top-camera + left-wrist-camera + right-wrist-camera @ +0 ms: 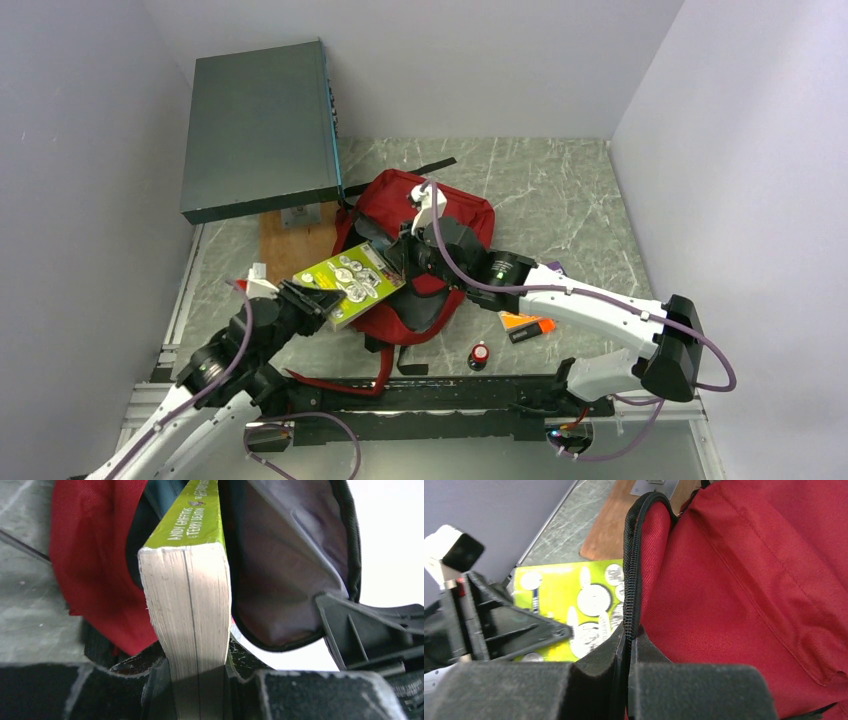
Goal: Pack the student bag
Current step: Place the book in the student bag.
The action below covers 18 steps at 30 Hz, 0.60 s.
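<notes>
The dark red fabric student bag [395, 195] lies mid-way across the grey-green marbled bench [560, 190]. The right pincer [626, 680] is clamped on its black zip rim [630, 580], propping the mouth open. The left pincer [318, 300] grips a thick lime-green paperback book [348, 280] by its page edge, nosing into the opening. If the rim slips free, the flap could drop and snag the book's corner. The spine reads "ANDY GRIFFITHS & TERRY DENTON".

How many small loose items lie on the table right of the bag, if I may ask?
2: a red round item near the front rail, and an orange and black item under the right arm. The arm may hide more.
</notes>
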Available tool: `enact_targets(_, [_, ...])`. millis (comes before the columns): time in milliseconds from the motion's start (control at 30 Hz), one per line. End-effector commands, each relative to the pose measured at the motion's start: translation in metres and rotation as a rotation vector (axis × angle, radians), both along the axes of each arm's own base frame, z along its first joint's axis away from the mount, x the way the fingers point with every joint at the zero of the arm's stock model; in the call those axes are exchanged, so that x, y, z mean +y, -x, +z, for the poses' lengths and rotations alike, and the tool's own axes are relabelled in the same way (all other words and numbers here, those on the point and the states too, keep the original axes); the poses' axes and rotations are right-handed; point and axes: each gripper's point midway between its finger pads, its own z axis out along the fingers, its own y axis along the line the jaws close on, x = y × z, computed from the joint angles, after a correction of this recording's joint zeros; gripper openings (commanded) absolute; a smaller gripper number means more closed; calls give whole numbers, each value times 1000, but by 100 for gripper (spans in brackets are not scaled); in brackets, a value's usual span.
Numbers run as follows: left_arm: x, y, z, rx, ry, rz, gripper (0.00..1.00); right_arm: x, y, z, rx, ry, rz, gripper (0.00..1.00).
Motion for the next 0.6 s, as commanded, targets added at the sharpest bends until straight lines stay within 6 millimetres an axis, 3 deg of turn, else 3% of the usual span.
enact_targets(0, [-27, -32, 70, -184, 255, 19, 0, 16, 10, 58, -18, -201, 78, 0])
enact_targets(200, [-45, -63, 55, -208, 283, 57, 0, 15, 18, 52, 42, -212, 161, 0])
enact_targets(333, [-45, -86, 30, -230, 278, 138, 0, 9, 13, 43, 101, -217, 195, 0])
enact_targets(567, [-60, -111, 12, -224, 240, 250, 0, -7, 3, 55, 16, -285, 181, 0])
